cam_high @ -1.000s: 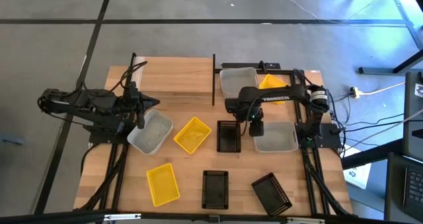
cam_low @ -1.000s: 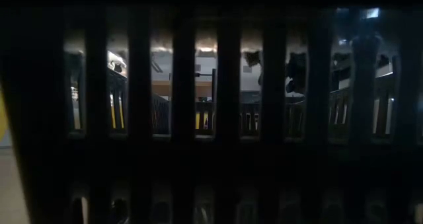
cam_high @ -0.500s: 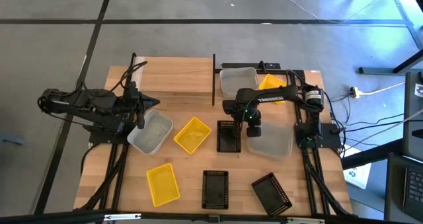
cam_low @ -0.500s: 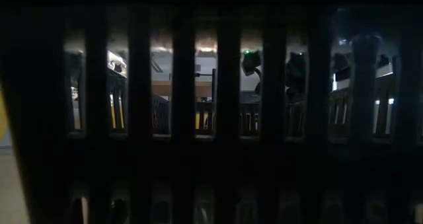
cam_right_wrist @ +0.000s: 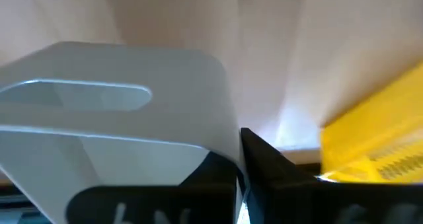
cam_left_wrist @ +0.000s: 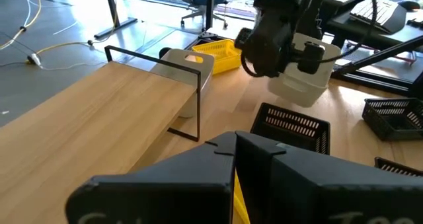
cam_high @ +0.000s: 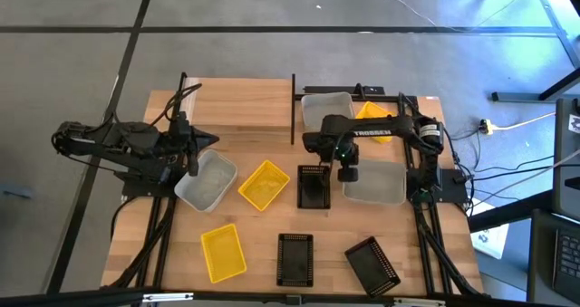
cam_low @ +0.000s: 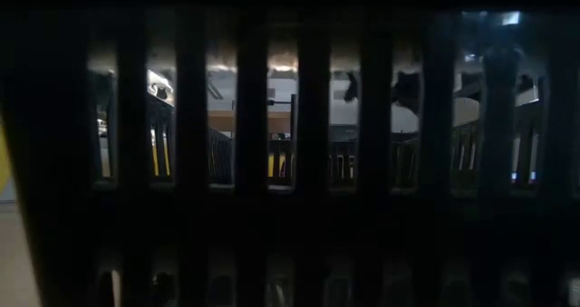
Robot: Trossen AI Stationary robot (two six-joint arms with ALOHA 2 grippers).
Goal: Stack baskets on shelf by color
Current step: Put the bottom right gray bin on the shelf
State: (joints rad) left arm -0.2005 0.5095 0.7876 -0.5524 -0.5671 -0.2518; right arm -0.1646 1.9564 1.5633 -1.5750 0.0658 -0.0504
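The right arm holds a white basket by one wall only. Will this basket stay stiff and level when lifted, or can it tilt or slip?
The white basket probably keeps its shape: its walls look like moulded plastic. It seems light, being thin-walled and empty. The right gripper pinches just one edge, so the far side may sag, and the smooth wall could slip between the jaws.

Layout around the right gripper (cam_high: 348,173): held basket (cam_high: 373,182) to its right; perforated basket (cam_high: 313,186) just left; two baskets (cam_high: 328,110) behind, on the table (cam_high: 245,103); remaining baskets (cam_high: 263,184) farther left.
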